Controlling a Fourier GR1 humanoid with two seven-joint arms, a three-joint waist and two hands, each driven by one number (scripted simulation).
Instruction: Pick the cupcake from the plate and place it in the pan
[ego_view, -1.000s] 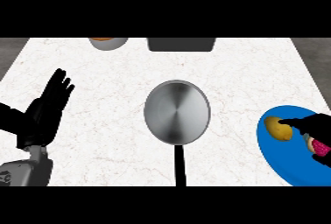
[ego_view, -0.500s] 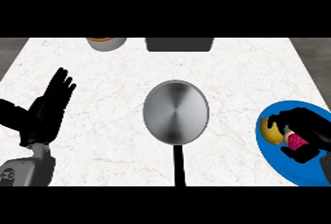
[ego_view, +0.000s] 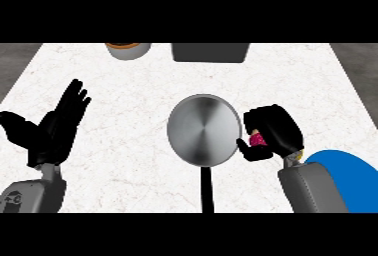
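The cupcake (ego_view: 258, 139) is wrapped in the curled right hand (ego_view: 272, 131), just beside the pan (ego_view: 203, 130)'s right rim, off the blue plate (ego_view: 347, 182) at the counter's near right corner. It should be carried over the pan's middle and lowered before release. Nothing seems to be blocking. The left hand (ego_view: 55, 127) is resting open; a bowl (ego_view: 128, 49), probably, is at the far edge

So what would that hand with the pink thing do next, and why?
Probably carry it a little further left, over the pan. The right hand is curled round the cupcake just beside the pan's right rim, not yet above it.
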